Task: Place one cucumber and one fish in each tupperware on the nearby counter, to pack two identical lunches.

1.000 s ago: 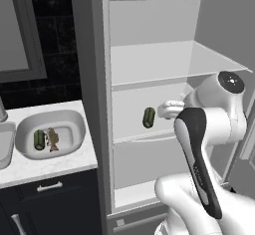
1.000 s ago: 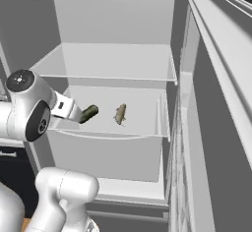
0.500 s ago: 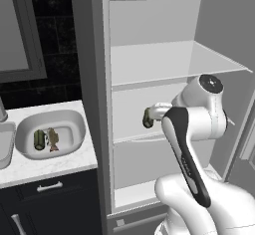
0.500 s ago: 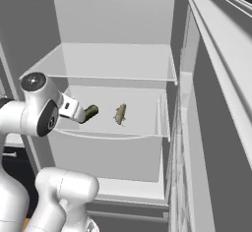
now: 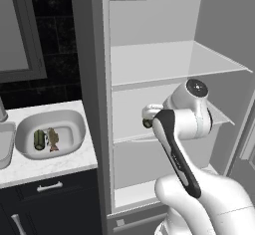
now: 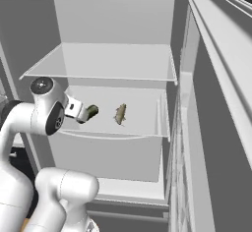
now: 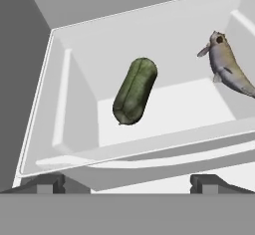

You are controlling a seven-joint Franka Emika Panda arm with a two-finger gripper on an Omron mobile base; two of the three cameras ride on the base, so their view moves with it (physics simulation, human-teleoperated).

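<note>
Fridge shelf [image 6: 147,128] bears cucumber [image 7: 135,90] and fish [image 7: 228,65]; claw [image 7: 127,181] wide open, empty.

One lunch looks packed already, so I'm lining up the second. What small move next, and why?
Probably ease the open gripper forward over the cucumber on the fridge shelf, then close. It lies ahead between the fingertips, ungrasped, the fish beside it. The round tupperware already holds one of each.

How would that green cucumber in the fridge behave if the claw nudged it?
The cucumber is a short, rounded cylinder lying on a smooth fridge shelf, so it would probably roll sideways. It looks stiff, and its curved skin may slip between the open gripper.
</note>
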